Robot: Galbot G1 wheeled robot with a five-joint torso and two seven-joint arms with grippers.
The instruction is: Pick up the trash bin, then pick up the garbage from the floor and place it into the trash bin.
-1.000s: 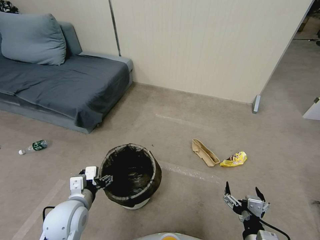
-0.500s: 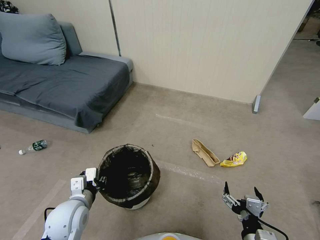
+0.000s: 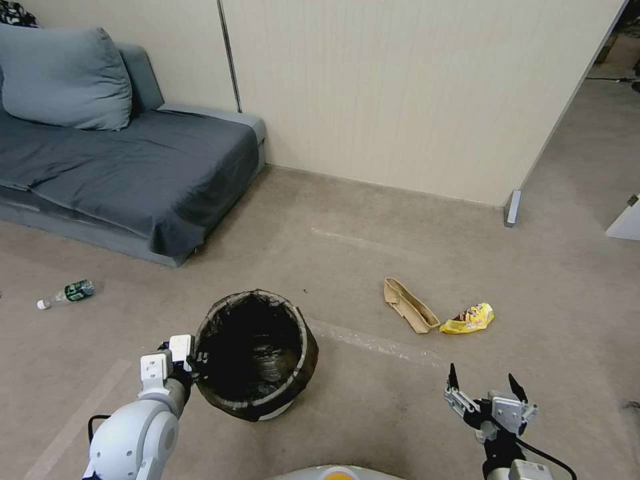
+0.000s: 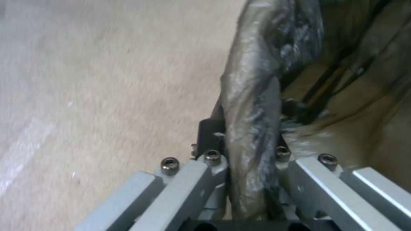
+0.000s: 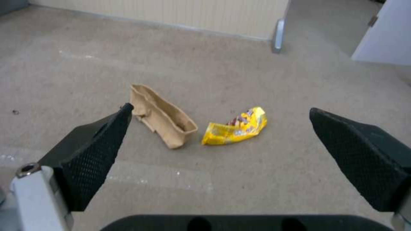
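Your left gripper point(image 4: 250, 179) has its fingers clamped on the trash bin point(image 3: 253, 353) rim; right gripper point(image 3: 485, 393), fingers apart, faces the tan carton point(image 5: 161, 118) lying diagonally ahead.

**Floor: what's on it**

Plain beige-grey short-pile carpet floor point(image 3: 413, 220), with faint clear tape strips point(image 3: 373, 343) across it. Flattened tan paper carton point(image 3: 409, 305) lies right of centre, crumpled yellow snack wrapper point(image 3: 469, 319) just beside it on the right, not touching. Clear plastic bottle with green label point(image 3: 68, 294) lies on its side far left, near the grey-blue sofa point(image 3: 133, 167), which stands on the carpet along the wall. Small grey partition foot point(image 3: 512, 208) rests on the carpet at the wall's end.
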